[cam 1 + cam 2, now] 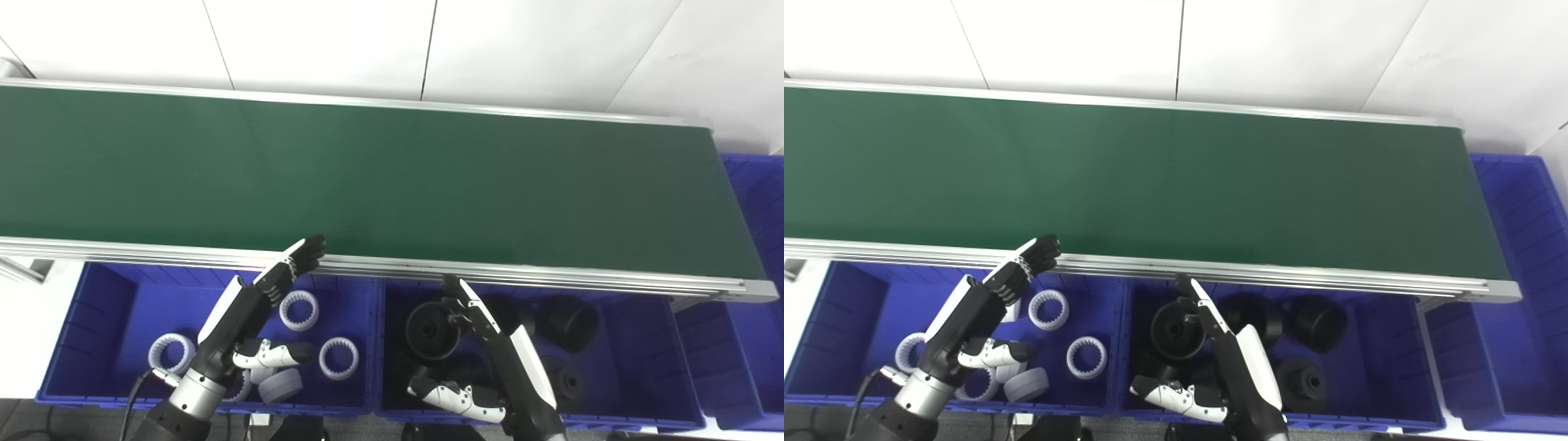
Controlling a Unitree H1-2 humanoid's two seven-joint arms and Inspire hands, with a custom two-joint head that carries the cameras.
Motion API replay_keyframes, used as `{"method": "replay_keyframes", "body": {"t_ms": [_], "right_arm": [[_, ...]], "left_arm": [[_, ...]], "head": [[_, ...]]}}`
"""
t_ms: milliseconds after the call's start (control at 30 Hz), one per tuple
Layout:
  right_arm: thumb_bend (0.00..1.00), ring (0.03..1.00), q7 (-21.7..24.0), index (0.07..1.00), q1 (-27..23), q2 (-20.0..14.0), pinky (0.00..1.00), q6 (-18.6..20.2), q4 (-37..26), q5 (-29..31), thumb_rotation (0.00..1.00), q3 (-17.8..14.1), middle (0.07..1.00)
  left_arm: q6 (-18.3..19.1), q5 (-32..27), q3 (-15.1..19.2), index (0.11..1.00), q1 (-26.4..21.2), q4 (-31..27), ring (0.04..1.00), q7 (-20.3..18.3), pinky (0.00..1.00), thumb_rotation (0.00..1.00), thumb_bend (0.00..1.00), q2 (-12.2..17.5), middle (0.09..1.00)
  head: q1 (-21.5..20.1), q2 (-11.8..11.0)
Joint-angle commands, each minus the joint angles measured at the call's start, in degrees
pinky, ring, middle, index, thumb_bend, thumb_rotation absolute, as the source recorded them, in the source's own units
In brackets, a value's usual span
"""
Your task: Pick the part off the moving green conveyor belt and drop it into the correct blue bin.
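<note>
Both hands wait empty below a bare green conveyor belt (367, 177), no part showing on it in either view, so there is nothing whose long axis or heading can be read. At left, the left robot hand (269, 306) is released, fingers straight and spread, its tips at the belt's near aluminium rail (551, 275), apparently poised above the left blue bin (92, 318) holding the white toothed rings (299, 310). To the right, the right robot hand (484, 343) is likewise open and grasping nothing, fingers raised over the middle blue bin (643, 343) of black flanged parts (432, 331), which lie at mixed tilts. A third blue bin (753, 245) stands past the belt's right end.
</note>
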Motion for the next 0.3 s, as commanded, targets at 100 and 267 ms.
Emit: {"method": "replay_keyframes", "body": {"t_ms": [100, 267], "right_arm": [[0.81, 0.898, -1.1, 0.961, -0.2, 1.2, 0.83, -3.6, 0.7, 1.5, 0.51, -0.2, 0.938], [0.81, 0.890, -1.3, 0.966, -0.9, 1.2, 0.81, -4.6, 2.0, 2.5, 0.50, -0.8, 0.938]], "left_arm": [[0.9, 0.8, 0.4, 0.924, 1.6, -3.7, 0.934, 0.5, 0.91, 0.60, 0.82, 2.4, 0.939], [2.5, 0.2, 0.1, 0.928, 3.2, -5.4, 0.941, 0.4, 0.89, 0.59, 0.82, 3.1, 0.947]], "head": [[0.0, -0.2], [-0.2, -0.4]]}}
